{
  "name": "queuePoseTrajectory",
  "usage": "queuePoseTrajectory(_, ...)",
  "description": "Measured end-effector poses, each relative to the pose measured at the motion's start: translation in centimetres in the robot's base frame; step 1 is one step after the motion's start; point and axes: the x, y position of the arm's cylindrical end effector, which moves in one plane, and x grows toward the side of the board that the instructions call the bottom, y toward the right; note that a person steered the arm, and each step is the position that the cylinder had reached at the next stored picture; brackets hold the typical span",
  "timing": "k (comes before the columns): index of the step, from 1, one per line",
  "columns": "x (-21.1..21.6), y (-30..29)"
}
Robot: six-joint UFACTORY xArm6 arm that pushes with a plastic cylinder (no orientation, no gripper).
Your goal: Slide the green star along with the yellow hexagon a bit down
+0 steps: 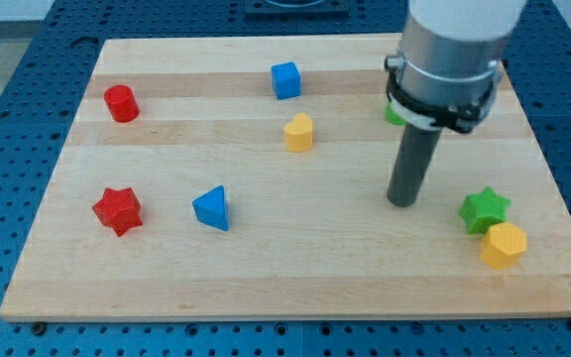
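Note:
The green star (484, 209) lies near the board's right edge, with the yellow hexagon (504, 245) touching it just below and to the right. My tip (402, 201) rests on the board to the left of the green star, about a block's width or more away and slightly higher in the view. It touches no block.
A wooden board (295, 268) carries a red cylinder (121, 103), a red star (118, 210), a blue triangle (212, 209), a blue cube (285, 80) and a yellow rounded block (298, 132). A green block (393, 114) shows partly behind the arm.

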Motion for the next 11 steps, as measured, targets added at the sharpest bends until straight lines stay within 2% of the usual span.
queuePoseTrajectory(1,-2.1,1.9)
queuePoseTrajectory(2,-1.9,4.3)
queuePoseTrajectory(6,3.9,4.0)
queuePoseTrajectory(8,-2.7,4.1)
queuePoseTrajectory(9,-2.3,8.4)
queuePoseTrajectory(11,2.5,10.3)
